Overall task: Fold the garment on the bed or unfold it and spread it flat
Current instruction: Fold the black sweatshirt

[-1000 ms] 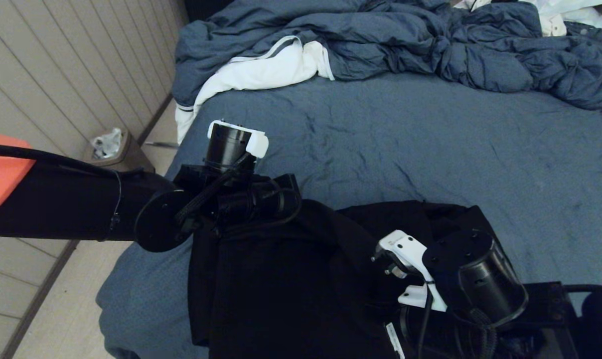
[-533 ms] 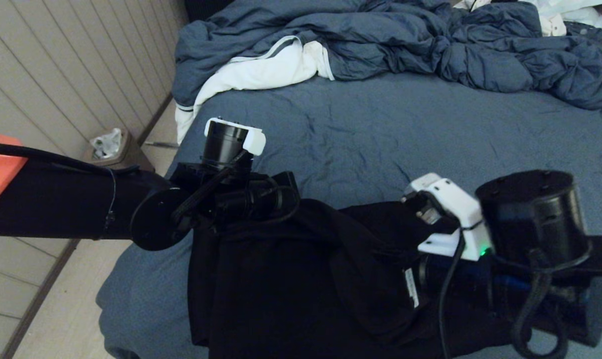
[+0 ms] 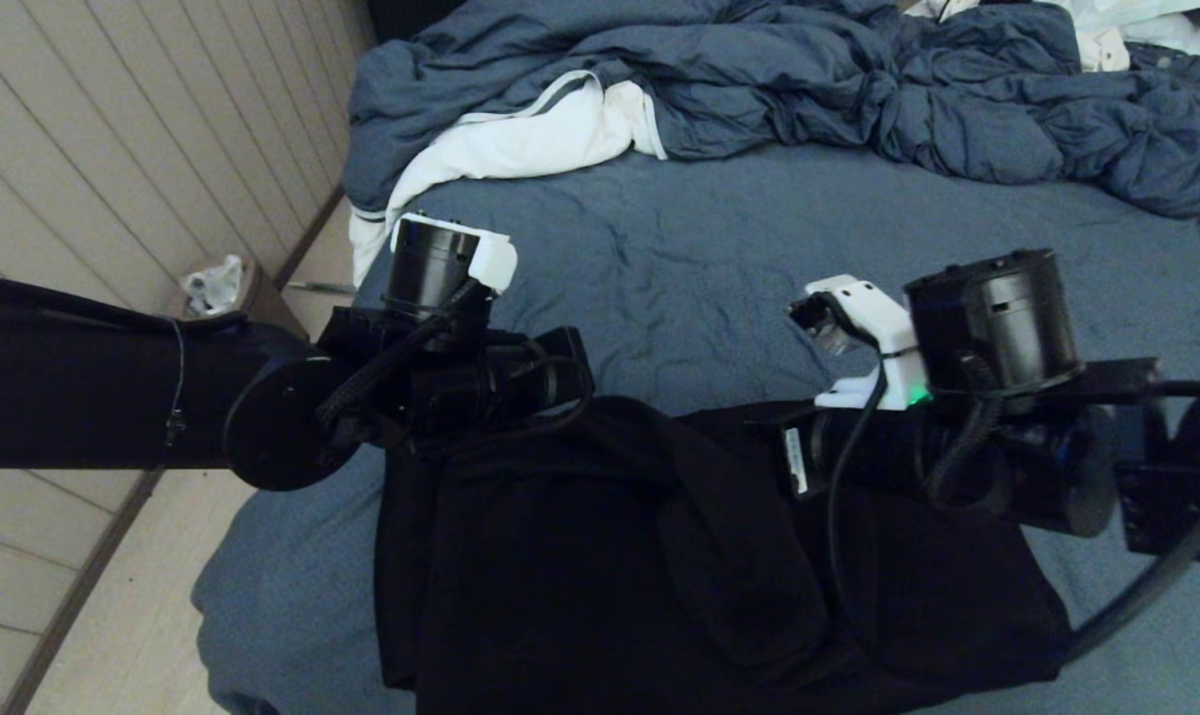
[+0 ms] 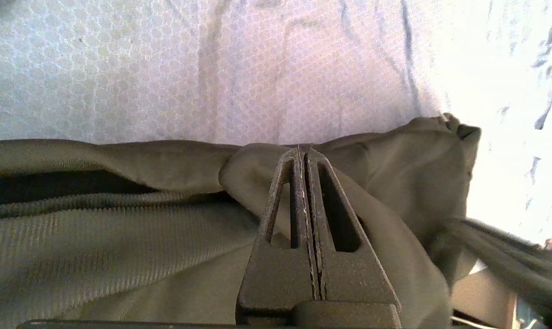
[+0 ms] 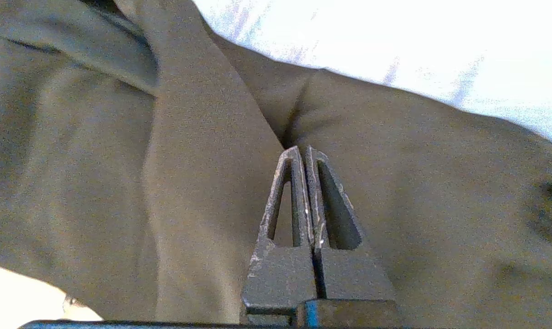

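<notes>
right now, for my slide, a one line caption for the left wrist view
Left end effector shut on a fold of the black hoodie above the blue-grey bed sheet.

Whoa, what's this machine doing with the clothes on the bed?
It is handling a black hoodie that lies bunched at the near edge of the bed. The left gripper is pinched shut on a fold of the fabric at its far edge, and the right gripper is moving over the fabric, shut and empty. A crumpled duvet and a white cloth lie at the far end.

Head view dim, bluish; wrist views overexposed, washed-out.
</notes>
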